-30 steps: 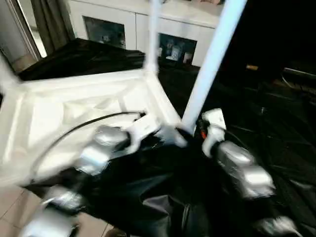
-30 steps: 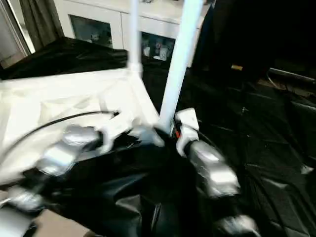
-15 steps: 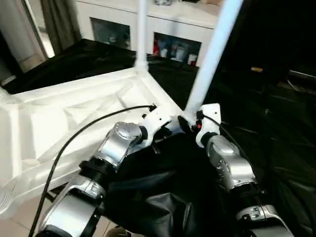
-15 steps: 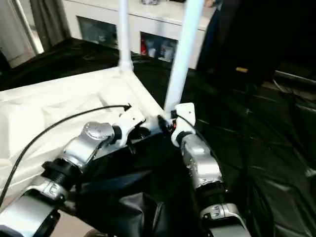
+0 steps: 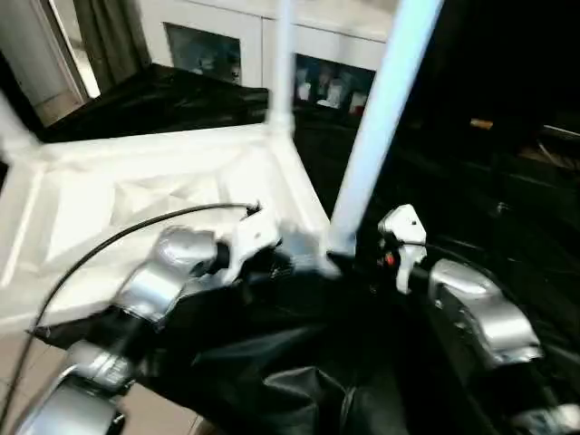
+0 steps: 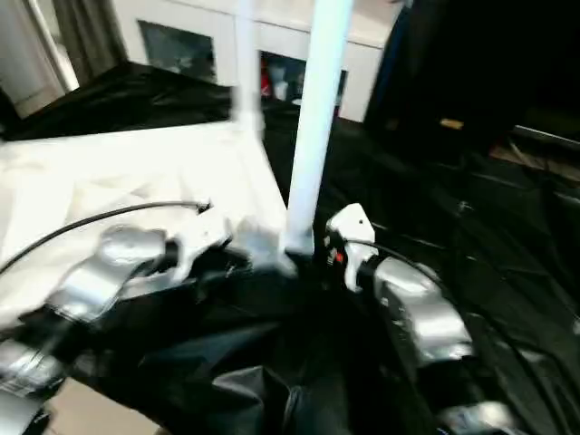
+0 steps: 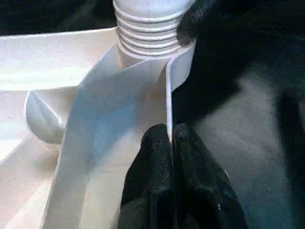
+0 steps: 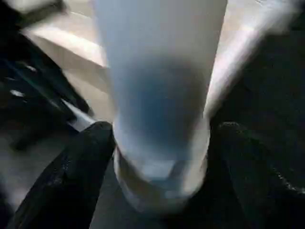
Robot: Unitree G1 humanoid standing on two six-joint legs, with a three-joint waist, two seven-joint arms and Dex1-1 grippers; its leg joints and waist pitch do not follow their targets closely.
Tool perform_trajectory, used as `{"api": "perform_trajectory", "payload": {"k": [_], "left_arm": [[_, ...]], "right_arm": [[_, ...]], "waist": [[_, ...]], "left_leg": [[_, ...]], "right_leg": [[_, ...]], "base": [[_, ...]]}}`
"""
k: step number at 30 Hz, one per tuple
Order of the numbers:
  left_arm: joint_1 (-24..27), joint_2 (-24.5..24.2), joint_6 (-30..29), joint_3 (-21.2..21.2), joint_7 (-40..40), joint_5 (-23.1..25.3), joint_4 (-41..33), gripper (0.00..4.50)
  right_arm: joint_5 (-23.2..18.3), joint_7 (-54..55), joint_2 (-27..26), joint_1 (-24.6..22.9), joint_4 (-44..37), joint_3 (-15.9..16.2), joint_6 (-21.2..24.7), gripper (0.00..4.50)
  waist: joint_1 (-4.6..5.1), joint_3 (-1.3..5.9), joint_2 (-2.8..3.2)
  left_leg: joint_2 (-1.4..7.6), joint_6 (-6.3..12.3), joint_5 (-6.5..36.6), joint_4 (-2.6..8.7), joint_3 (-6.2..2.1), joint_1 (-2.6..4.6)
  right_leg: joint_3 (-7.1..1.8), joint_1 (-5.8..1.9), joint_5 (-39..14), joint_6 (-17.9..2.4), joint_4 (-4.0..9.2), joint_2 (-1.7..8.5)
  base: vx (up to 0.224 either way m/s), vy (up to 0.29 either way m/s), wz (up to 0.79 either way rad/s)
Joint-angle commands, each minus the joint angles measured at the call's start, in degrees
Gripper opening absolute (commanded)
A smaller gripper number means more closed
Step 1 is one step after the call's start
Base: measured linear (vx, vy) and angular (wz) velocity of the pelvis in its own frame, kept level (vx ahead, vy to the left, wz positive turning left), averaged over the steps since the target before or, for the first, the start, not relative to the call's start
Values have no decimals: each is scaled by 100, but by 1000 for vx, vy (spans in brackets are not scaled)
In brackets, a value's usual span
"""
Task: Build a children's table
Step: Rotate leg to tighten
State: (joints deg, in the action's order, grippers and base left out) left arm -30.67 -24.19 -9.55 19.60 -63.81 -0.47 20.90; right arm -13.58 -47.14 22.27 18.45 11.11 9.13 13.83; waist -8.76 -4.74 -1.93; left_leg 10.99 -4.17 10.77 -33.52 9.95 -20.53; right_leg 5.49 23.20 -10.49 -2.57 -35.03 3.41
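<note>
Left eye view: tabletop (image 5: 136,195) lies underside-up at 9 o'clock, two legs (image 5: 381,118) socketed, left gripper (image 7: 172,157) pinching its rim, right gripper (image 8: 159,143) spread around near leg

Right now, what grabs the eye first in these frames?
The near white leg stands up from the upturned tabletop's near corner socket and runs out of the head view's top. The left gripper is pinched shut on the tabletop's thin edge wall just below that socket, while the right gripper straddles the leg's base with its fingers spread either side. A second leg rises at the far corner.
</note>
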Motion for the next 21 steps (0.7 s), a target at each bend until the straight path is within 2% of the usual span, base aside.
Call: {"api": "perform_trajectory", "payload": {"k": [1, 4, 5, 6, 7, 8, 14, 17, 21], "left_arm": [[80, -4, 119, 135, -396, -276, -463, 0], [142, -75, 124, 119, -487, -324, -610, 0], [150, -90, 122, 116, -497, -328, -628, 0], [172, -128, 102, 109, -537, -337, -674, 0], [193, -175, 72, 88, -565, -326, -717, 0], [197, -185, 58, 78, -585, -329, -730, 0], [215, -219, 8, 42, -619, -347, -785, 0], [220, -232, -3, 27, -626, -334, -792, 0], [232, -248, -28, 19, -633, -336, -806, 0]], "right_arm": [[-161, -426, 227, -107, -319, 43, 126, 379], [-232, -765, 443, -197, -510, 152, 200, 379], [-237, -837, 486, -216, -539, 183, 201, 379], [-251, -974, 559, -256, -593, 231, 232, 379], [-196, -1088, 632, -290, -618, 285, 225, 379], [-174, -1104, 633, -290, -599, 290, 219, 379], [-209, -1081, 545, -229, -559, 268, 298, 364], [-280, -1095, 514, -215, -594, 261, 342, 330], [-309, -1168, 518, -253, -629, 283, 359, 305]], "waist": [[-2, 439, 56], [-25, 407, 50], [-41, 393, 48], [-41, 386, 48], [-43, 390, 29], [-57, 397, 23], [-65, 415, 21], [-71, 437, 11], [-74, 441, 16]], "left_leg": [[316, 377, 707, 368, -91, 51], [295, 290, 957, 382, -88, 62], [304, 266, 1053, 383, -79, 90], [305, 252, 1089, 388, -81, 92], [295, 240, 1074, 394, -93, 59], [295, 243, 1027, 387, -89, 63], [291, 251, 861, 379, -102, 45], [283, 297, 692, 361, -99, 28], [283, 320, 656, 355, -95, 32]], "right_leg": [[-395, -361, -433, -1149, 333, 586], [-391, -349, -1054, -1046, 414, 600], [-404, -321, -1276, -961, 444, 595], [-407, -319, -1363, -942, 454, 601], [-399, -348, -1494, -884, 455, 604], [-402, -336, -1531, -839, 466, 609], [-388, -333, -1357, -846, 428, 590], [-386, -349, -1024, -915, 381, 583], [-386, -348, -902, -970, 367, 583]], "base": [[0, 0, 0], [0, 0, 0], [0, 0, 0], [0, 0, 0], [0, 0, 0], [0, 0, 0], [0, 0, 0], [0, 0, 0], [0, 0, 0]]}}
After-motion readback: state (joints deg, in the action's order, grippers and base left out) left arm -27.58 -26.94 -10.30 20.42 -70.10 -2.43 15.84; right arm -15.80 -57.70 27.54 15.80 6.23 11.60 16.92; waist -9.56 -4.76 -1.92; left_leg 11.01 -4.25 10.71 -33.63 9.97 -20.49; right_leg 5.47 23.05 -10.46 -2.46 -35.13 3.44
